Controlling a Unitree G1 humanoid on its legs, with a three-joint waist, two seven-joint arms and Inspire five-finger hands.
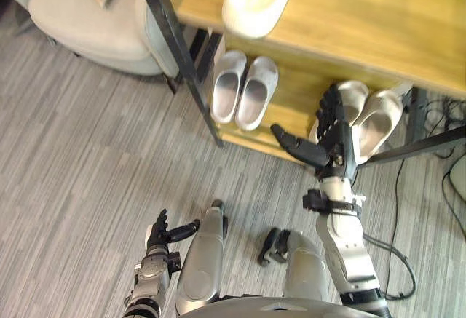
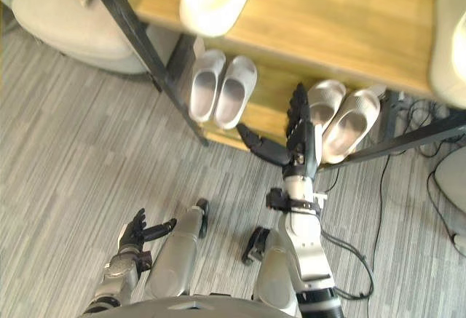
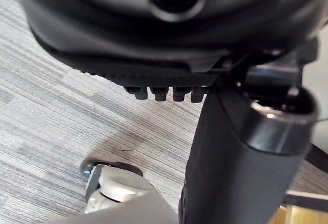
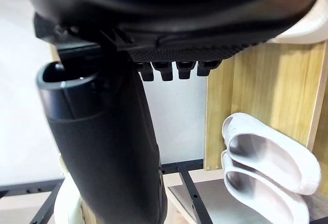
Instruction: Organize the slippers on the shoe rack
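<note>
Left hand (image 1: pixel 156 236) relaxed, right hand (image 1: pixel 335 142) spread, pale slippers (image 1: pixel 256 92) paired on rack (image 1: pixel 364 12)

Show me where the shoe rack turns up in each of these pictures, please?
Left eye view: the shoe rack spans the top and right.
Right eye view: the same, along the top.
Left wrist view: likely the wood sliver past the left hand.
Right wrist view: wooden panels behind white slippers, past the right hand.
Shared landmark: grey striped floor, in both eye views and the left wrist view.
</note>
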